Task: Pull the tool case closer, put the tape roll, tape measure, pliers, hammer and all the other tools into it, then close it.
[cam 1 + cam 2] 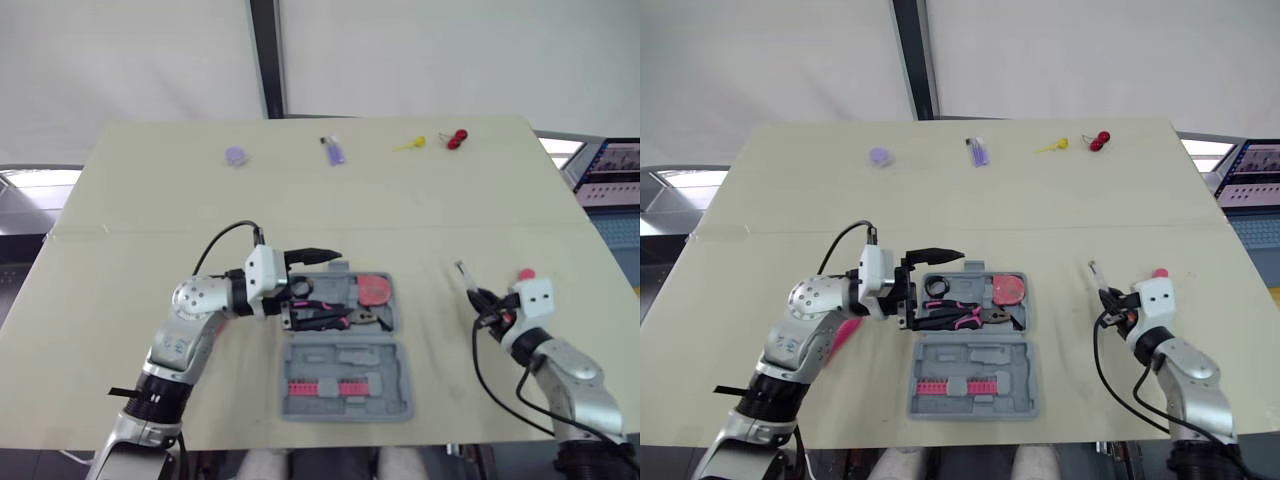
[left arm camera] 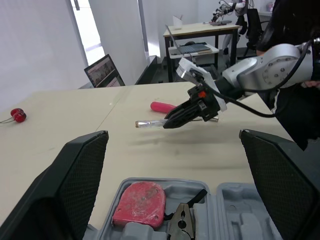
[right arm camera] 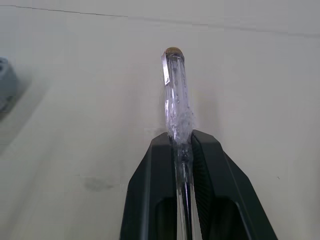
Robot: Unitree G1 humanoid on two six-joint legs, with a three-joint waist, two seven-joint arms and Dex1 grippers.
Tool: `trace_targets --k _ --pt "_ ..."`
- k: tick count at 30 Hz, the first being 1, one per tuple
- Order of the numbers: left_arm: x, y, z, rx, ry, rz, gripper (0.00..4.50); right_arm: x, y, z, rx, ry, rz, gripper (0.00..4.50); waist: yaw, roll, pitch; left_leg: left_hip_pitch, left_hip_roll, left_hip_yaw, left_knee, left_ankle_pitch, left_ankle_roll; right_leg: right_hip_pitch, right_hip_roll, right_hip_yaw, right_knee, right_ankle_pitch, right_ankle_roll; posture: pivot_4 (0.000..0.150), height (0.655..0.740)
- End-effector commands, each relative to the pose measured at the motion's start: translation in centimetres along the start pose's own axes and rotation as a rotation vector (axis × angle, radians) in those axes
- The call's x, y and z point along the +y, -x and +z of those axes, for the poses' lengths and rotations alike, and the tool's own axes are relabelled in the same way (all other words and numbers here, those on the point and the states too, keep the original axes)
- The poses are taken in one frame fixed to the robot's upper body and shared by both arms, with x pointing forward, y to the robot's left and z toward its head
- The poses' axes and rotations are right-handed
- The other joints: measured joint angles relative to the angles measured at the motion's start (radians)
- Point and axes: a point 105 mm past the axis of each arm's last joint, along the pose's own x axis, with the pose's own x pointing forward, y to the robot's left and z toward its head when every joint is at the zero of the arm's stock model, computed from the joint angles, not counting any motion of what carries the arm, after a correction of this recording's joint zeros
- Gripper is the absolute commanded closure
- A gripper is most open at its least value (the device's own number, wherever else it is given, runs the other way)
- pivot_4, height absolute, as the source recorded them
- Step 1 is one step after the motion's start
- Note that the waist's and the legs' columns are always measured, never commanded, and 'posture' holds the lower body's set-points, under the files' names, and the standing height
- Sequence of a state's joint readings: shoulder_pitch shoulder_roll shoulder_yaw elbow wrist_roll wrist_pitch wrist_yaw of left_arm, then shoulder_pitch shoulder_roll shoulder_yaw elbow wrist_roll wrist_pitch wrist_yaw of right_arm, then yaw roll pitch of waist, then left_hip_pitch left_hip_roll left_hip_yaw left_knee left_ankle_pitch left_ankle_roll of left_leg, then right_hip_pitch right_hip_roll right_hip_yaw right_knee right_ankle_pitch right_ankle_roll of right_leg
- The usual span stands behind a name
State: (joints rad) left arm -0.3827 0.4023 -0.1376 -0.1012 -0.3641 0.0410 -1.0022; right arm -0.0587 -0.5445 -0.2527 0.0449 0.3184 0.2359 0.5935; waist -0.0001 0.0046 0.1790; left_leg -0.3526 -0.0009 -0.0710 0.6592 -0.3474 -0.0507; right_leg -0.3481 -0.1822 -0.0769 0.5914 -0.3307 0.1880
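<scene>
The grey tool case point(image 1: 344, 356) lies open near the table's front edge. Its far half holds a red tape measure point(image 1: 373, 290), pink-handled pliers point(image 1: 328, 316) and a black tape roll point(image 1: 300, 290). My left gripper point(image 1: 314, 288) hovers open over the case's left end, fingers spread wide. To the right of the case, my right gripper point(image 3: 181, 137) is shut on a clear-handled screwdriver point(image 3: 175, 95), held just above the table with the handle pointing away. A red-handled tool point(image 1: 526, 273) lies right behind that gripper. Something pink point(image 1: 845, 334) shows under my left forearm.
Along the far edge lie a small purple roll point(image 1: 235, 155), a purple item point(image 1: 335, 152), a yellow piece point(image 1: 410, 145) and a red piece point(image 1: 457, 139). The case lid point(image 1: 390, 400) carries a pink bit strip point(image 1: 325, 387). A screen point(image 1: 610, 165) stands past the table's right edge.
</scene>
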Motion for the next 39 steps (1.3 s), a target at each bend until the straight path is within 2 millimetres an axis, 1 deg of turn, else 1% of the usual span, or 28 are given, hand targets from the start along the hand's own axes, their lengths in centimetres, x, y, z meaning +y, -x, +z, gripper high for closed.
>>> trace_targets --k 1,4,7,9,12,15,16,18,21,23,27,32,37,39 --pt "-0.4 1.4 0.2 0.034 -0.054 -0.007 0.0 2.8 0.2 3.7 0.001 0.139 0.237 4.46 0.0 0.0 0.0 0.0 0.0 0.0 0.0 0.0 0.0 0.0 0.0 0.0 0.0 0.0 0.0 0.15 0.74" --pt "-1.1 3.2 -0.4 0.088 -0.048 -0.004 0.0 5.7 0.5 6.4 0.055 0.232 0.442 4.46 -0.006 0.001 0.0 0.0 0.0 0.0 -0.001 0.0 0.0 -0.001 0.0 0.0 -0.001 0.0 0.0 0.15 0.74" --pt "-1.8 4.7 -0.7 0.123 -0.041 0.012 0.0 8.3 0.8 8.0 0.12 0.339 0.584 4.46 -0.001 0.001 0.0 0.0 0.001 0.0 -0.002 0.0 0.0 -0.001 0.0 -0.001 -0.001 0.0 0.0 0.15 0.74" --pt "-2.3 5.7 -1.0 0.152 -0.04 0.033 0.0 10.0 0.9 8.5 0.163 0.398 0.66 4.46 0.003 0.001 0.0 -0.001 0.001 0.0 -0.001 0.0 0.0 -0.001 0.0 -0.001 -0.001 0.0 0.0 0.15 0.74" --pt "-3.4 7.0 -1.5 0.188 -0.028 0.059 0.0 12.5 1.1 8.5 0.222 0.473 0.758 4.46 0.012 0.001 0.0 -0.001 0.0 -0.001 0.0 -0.001 0.001 0.0 0.0 -0.001 -0.001 0.0 0.0 0.15 0.74" --pt "-4.2 8.1 -1.8 0.202 -0.021 0.104 0.0 14.3 1.1 8.1 0.277 0.543 0.808 4.46 0.021 0.001 0.0 -0.002 0.0 -0.001 0.001 -0.001 0.001 -0.001 0.0 -0.001 -0.002 0.0 0.0 0.15 0.74" --pt "-4.4 8.2 -1.8 0.206 -0.02 0.112 0.0 14.6 1.1 8.0 0.288 0.552 0.813 4.46 0.024 0.001 0.0 -0.002 0.0 -0.001 0.002 -0.001 0.001 -0.001 0.0 -0.001 -0.001 0.0 0.0 0.15 0.74" --pt "-5.1 8.9 -2.4 0.227 -0.013 0.128 0.0 16.1 1.1 8.1 0.301 0.56 0.846 4.46 0.024 0.001 0.0 -0.002 0.0 -0.001 0.002 -0.001 0.001 -0.001 0.0 -0.001 -0.001 0.0 0.0 0.15 0.74" --pt "-6.2 9.5 -2.8 0.245 0.0 0.136 0.0 17.7 1.1 8.2 0.306 0.562 0.882 4.46 0.023 0.001 0.0 -0.002 0.0 -0.001 0.002 -0.001 0.001 -0.001 0.0 -0.001 -0.001 0.0 0.0 0.15 0.74" --pt "-6.7 10.1 -3.0 0.251 0.0 0.154 0.0 18.9 1.2 7.7 0.328 0.572 0.916 4.46 0.023 0.001 0.0 -0.003 0.001 -0.001 0.002 -0.001 0.001 -0.002 0.0 -0.001 -0.001 0.0 0.0 0.15 0.74" --pt "-7.3 10.9 -3.3 0.26 -0.015 0.178 0.0 20.0 1.1 6.8 0.367 0.591 0.929 4.46 0.025 0.001 0.0 -0.003 0.0 -0.001 0.002 -0.001 0.001 -0.002 0.0 -0.001 -0.001 0.0 0.0 0.15 0.74" --pt "-8.8 11.6 -3.5 0.265 -0.005 0.229 0.0 21.0 0.7 5.7 0.397 0.602 0.938 4.46 0.021 0.001 0.0 -0.003 0.0 -0.001 0.002 -0.001 0.001 -0.003 0.0 -0.001 0.0 0.0 -0.001 0.15 0.74" --pt "-10.3 12.1 -3.6 0.269 0.034 0.272 0.0 21.5 0.1 5.2 0.404 0.625 0.947 4.46 0.02 0.001 0.0 -0.004 0.001 0.0 0.001 -0.001 0.001 -0.005 0.0 -0.001 0.0 0.0 -0.001 0.15 0.74" --pt "-10.6 12.1 -3.5 0.267 0.048 0.294 0.0 21.6 -0.2 5.1 0.405 0.634 0.947 4.46 0.02 0.001 0.0 -0.004 0.001 0.001 0.001 -0.001 0.001 -0.005 0.0 0.0 0.0 0.0 -0.001 0.15 0.74"
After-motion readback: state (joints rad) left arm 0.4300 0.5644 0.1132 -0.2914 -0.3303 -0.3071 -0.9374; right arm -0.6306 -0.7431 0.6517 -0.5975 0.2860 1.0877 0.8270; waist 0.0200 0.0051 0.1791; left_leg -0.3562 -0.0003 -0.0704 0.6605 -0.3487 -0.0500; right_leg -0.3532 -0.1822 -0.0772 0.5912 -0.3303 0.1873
